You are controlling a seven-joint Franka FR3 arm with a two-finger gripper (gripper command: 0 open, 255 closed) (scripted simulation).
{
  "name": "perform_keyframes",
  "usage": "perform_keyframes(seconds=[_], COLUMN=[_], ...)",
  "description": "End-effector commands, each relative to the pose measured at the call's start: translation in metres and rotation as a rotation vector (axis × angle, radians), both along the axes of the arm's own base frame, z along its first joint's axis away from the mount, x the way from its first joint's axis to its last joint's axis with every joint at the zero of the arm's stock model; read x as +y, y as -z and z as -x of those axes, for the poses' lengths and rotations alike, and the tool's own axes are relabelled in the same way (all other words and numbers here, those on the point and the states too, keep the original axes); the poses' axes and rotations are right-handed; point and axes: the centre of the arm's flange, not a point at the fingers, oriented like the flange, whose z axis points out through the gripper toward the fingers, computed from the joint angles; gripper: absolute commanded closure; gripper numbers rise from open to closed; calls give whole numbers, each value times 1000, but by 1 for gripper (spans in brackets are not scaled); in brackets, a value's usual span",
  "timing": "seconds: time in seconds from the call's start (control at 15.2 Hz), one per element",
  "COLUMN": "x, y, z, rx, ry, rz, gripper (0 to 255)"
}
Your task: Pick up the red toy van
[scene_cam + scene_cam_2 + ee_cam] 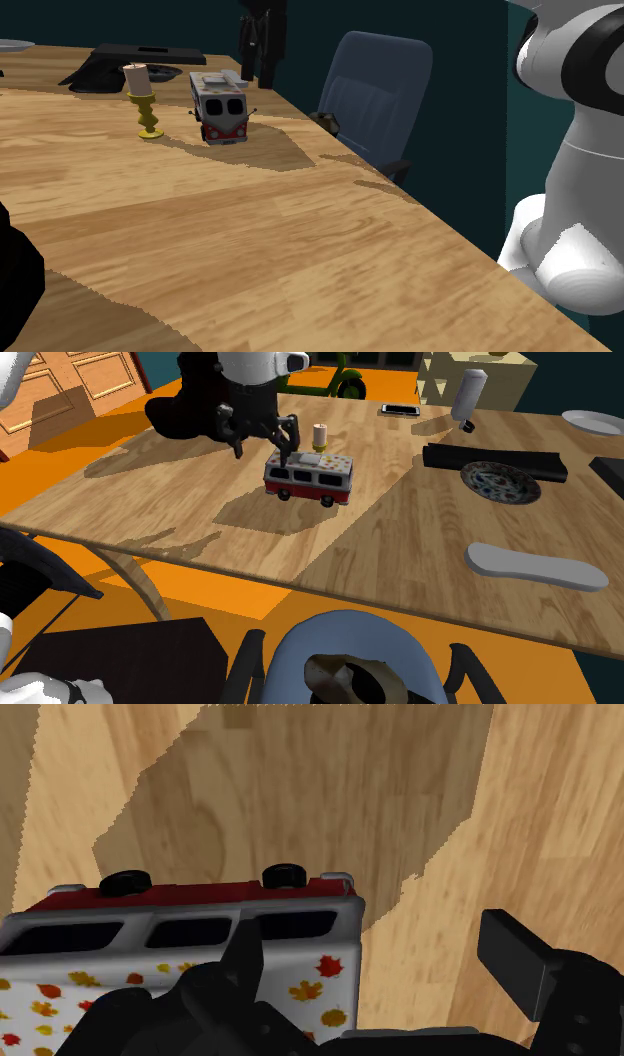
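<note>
Two black fingers of the pincer [385, 954] stand wide apart and clasp nothing. In the wrist view you see one finger [246, 949] in front of the red toy van's [180, 939] roof and the other over bare wood past the van's end. In the second exterior view your pincer hangs by the van's left end, apart from it.

Your van stands upright on its wheels on the wooden surface [180, 512], in a patch of shadow. Its lower body is red and its upper body pale grey-white with dark windows. The wheels are black, and the white roof is scattered with small orange and red leaves.

Look at what holds what. A yellow candlestick [148, 112] carries a pale stub of candle and stands upright just beside the van. A grey bottle [470, 394] is tilted near the far edge, and you cannot tell what is in it. A patterned plate [500, 482] sits touching a long black box [495, 460], with a white plate [595, 420] well apart at the second exterior view's right edge.

Elsewhere on the surface you have a dark phone [400, 409] and a flat grey oblong [535, 567]. A blue office chair [375, 95] is drawn up to the surface's edge — on the shoulder view's right of the van.
</note>
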Motion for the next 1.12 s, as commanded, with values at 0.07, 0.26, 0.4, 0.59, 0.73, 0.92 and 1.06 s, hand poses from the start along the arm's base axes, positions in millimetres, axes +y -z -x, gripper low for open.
perform_keyframes(seconds=[0.07, 0.26, 0.4, 0.59, 0.73, 0.92, 1.06], x=[2, 2, 2, 2, 2, 2, 2], y=[13, 32, 32, 32, 32, 33, 32], z=[0, 0, 0, -1, 0, 0, 0], rx=[0, 0, 0, 0, 0, 0, 0], ry=[-7, -7, -7, -7, -7, -7, -7], rz=[-1, -1, -1, -1, -1, -1, -1], gripper=[0, 0, 0, 255, 255, 255, 255])
